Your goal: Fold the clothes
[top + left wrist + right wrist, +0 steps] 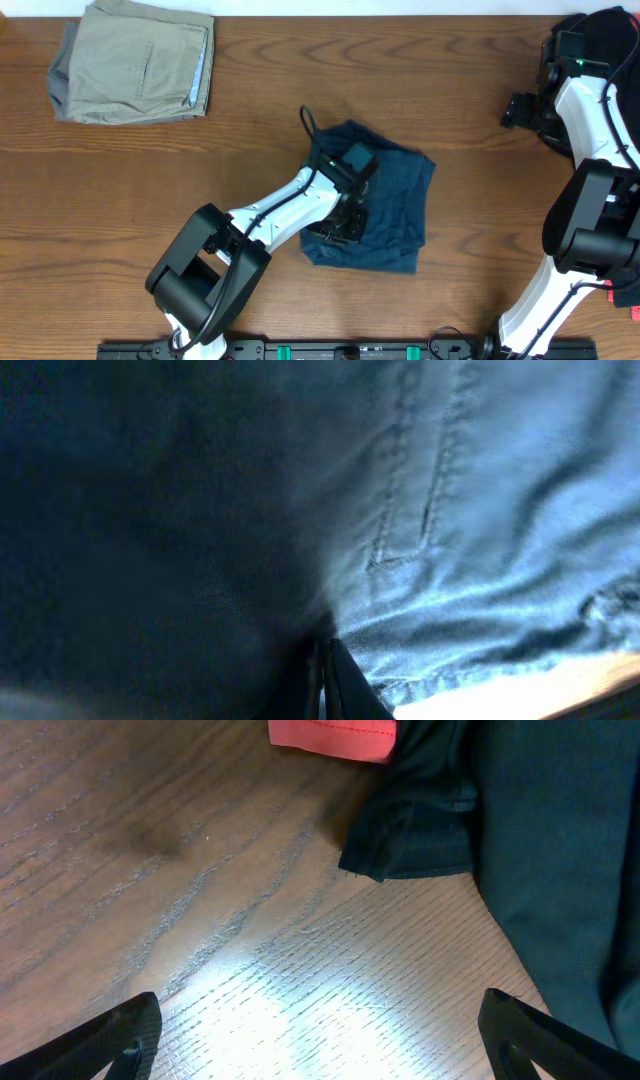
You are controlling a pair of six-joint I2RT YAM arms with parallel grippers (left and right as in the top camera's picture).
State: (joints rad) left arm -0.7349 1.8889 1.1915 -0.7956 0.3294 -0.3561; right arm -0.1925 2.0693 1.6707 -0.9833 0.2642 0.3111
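Observation:
Dark navy blue shorts (395,205) lie bunched and partly folded at the table's middle. My left gripper (345,215) is down on them, and its fingers (322,680) are closed together against the navy fabric (480,540), which fills the left wrist view with a stitched pocket seam. My right gripper (520,108) is open and empty over bare wood (300,1010) at the far right. A black garment (540,850) and a coral-red garment (335,735) lie just ahead of it. Folded khaki-tan shorts (135,60) sit at the back left.
The black garment pile (610,40) sits at the table's back right corner behind the right arm. A black cable (308,122) loops by the navy shorts' upper left. The wooden table (150,170) runs wide to the left.

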